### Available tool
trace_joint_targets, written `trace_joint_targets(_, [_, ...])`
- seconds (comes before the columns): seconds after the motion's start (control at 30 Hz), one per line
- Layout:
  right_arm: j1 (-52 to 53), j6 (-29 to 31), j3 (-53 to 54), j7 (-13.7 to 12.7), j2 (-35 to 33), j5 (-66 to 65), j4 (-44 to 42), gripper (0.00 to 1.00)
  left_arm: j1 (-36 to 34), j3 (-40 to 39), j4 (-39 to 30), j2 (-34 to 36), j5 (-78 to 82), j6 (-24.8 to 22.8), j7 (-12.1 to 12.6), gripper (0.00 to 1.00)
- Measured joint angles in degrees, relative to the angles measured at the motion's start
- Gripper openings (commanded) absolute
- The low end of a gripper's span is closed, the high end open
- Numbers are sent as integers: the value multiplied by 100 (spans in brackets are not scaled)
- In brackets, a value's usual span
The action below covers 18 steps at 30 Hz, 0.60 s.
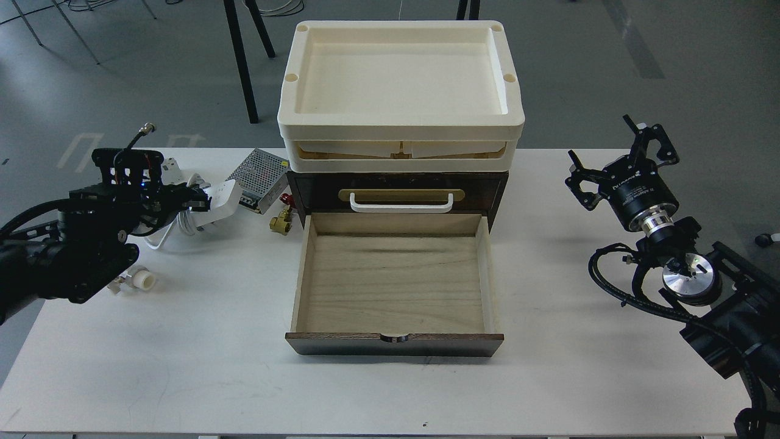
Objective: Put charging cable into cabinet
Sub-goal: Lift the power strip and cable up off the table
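The charging cable [223,196] is a white power strip at the table's left; only its right end shows past my hand, and its white cord [177,233] hangs in loops to the table. My left gripper [194,199] is shut on the strip and holds it raised a little, left of the cabinet [304,190]. The cabinet is dark brown with a cream tray [399,125] on top. Its pale wood lower drawer [396,280] is pulled out and empty. My right gripper [616,160] is open and empty, well to the right of the cabinet.
A perforated metal box [259,171] lies just behind the strip. A brass fitting with a red part [281,221] sits by the cabinet's left corner. A small white cylinder [144,279] lies below my left arm. An upper drawer with a white handle [401,204] is closed.
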Motion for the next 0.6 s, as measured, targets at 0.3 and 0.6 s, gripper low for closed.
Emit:
trace_joint_targets(0.3, [7,0,9,8,0,-1,-8,100,-375,-10,-568,764,0,-344,-41,1])
trace_joint_targets(0.6, [10,0,11,9,0,-1,-17,100,-1539,-58,-2082,2418,-7,-864,-69,1])
